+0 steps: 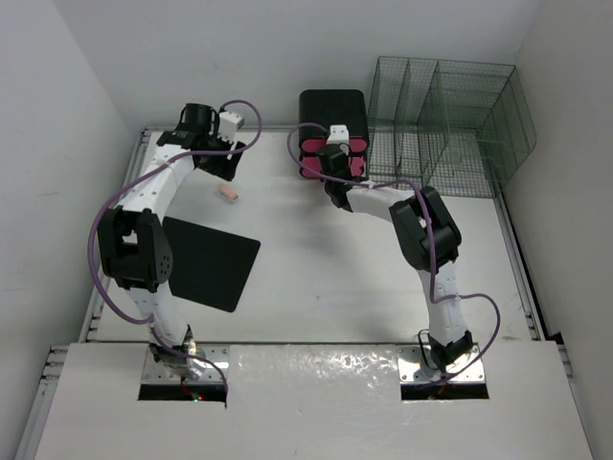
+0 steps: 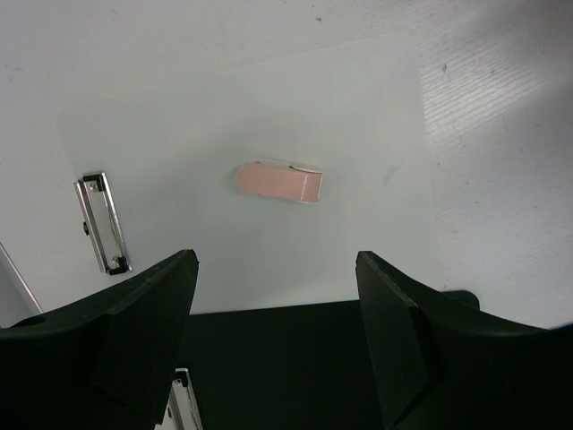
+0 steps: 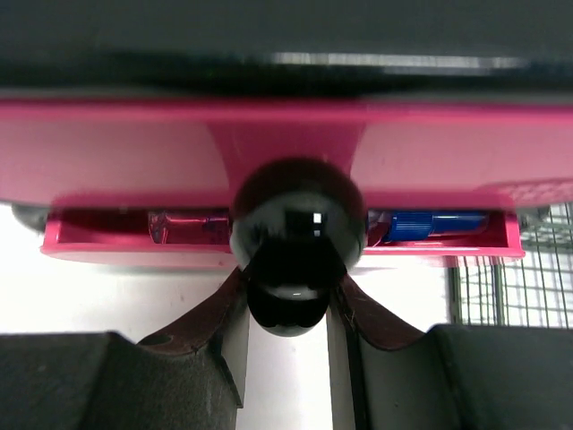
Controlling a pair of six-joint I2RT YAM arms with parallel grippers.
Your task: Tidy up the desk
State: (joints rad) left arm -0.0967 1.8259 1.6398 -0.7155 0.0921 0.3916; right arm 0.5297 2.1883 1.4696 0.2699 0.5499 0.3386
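Note:
The white desk [image 1: 326, 278] carries a small pink eraser [image 1: 230, 194] at the back left, a black clipboard [image 1: 206, 259] and a black-and-pink drawer unit [image 1: 333, 129]. My left gripper [image 1: 218, 146] hovers open above the desk; the eraser [image 2: 279, 183] lies ahead of its fingers [image 2: 161, 305], apart from them. My right gripper [image 3: 291, 309] is shut on the black round knob [image 3: 298, 215] of a pink drawer front [image 3: 134, 148]. Under that front, a blue item [image 3: 430, 224] and a reddish clear one [image 3: 183, 226] show inside a drawer.
A wire mesh rack [image 1: 445, 120] stands at the back right beside the drawer unit. A silver metal clip [image 2: 103, 222] lies on the desk left of the eraser. A flat black surface [image 2: 286, 367] fills the bottom of the left wrist view.

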